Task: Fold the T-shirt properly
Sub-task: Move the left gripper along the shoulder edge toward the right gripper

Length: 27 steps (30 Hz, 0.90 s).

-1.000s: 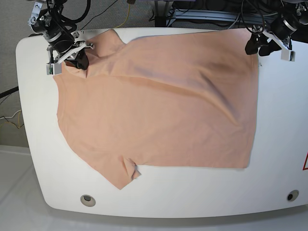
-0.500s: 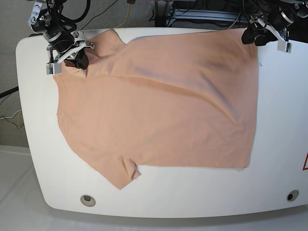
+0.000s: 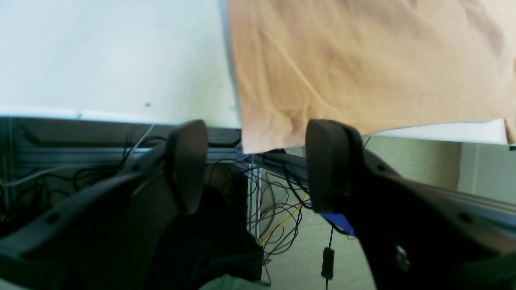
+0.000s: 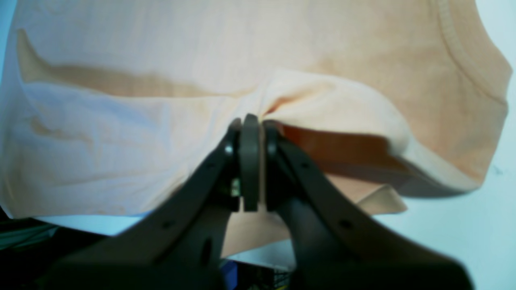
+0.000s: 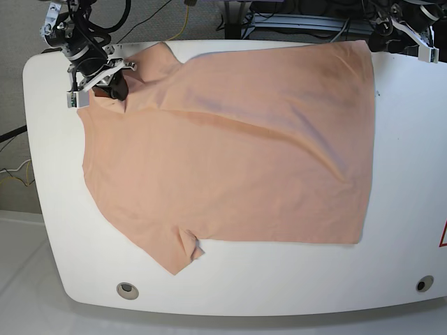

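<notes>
The salmon T-shirt (image 5: 230, 153) lies spread flat over most of the white table (image 5: 405, 174), with one sleeve at the front left. My right gripper (image 5: 115, 89) is at the shirt's back left corner, shut on a raised pinch of cloth; the right wrist view shows the gripper (image 4: 250, 121) closed on that fold of the T-shirt (image 4: 121, 133). My left gripper (image 5: 384, 43) hangs open past the table's back edge at the far right. In the left wrist view this gripper (image 3: 258, 161) holds nothing, and the T-shirt (image 3: 363, 60) has its corner just beyond the fingertips.
Cables (image 3: 278, 201) and a metal frame (image 5: 300, 21) run behind the table's back edge. Two round holes (image 5: 127, 290) (image 5: 424, 283) sit near the front edge. A red marking (image 5: 443, 236) is at the right rim.
My left gripper has moved back and to the right, away from the shirt's back right corner and past the table edge. The right gripper has stayed shut on the cloth.
</notes>
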### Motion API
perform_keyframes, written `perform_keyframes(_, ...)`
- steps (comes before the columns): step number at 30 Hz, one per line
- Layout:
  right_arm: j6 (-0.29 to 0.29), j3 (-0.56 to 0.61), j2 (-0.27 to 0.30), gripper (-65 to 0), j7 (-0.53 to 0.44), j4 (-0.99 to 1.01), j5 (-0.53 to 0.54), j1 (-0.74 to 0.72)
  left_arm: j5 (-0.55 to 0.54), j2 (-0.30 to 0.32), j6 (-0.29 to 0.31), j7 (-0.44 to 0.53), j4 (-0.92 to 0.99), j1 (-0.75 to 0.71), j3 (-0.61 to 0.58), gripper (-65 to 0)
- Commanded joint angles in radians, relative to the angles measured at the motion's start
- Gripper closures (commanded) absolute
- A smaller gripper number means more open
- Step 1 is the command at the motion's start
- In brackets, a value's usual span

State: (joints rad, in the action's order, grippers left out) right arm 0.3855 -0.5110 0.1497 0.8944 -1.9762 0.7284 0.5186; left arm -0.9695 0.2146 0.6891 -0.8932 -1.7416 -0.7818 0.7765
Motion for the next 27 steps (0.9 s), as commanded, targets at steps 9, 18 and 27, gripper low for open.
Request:
perform_keyframes(9, 0.005, -0.007, 0.012, -0.5, -0.019, -0.019, 0.012, 0.002, 0.036, -0.002, 0.005, 0.013, -0.007, 0.02, -0.018, -36.3)
perform_keyframes(18, 0.005, -0.007, 0.012, -0.5, -0.017, -0.019, 0.012, 0.002, 0.083, -0.016, 0.007, 0.013, 0.084, 0.069, -0.027, -36.3)
perform_keyframes(27, 0.005, -0.007, 0.012, -0.5, -0.017, -0.019, 0.012, 0.002, 0.097, -0.01, 0.007, 0.013, 0.131, 0.115, -0.068, -36.2)
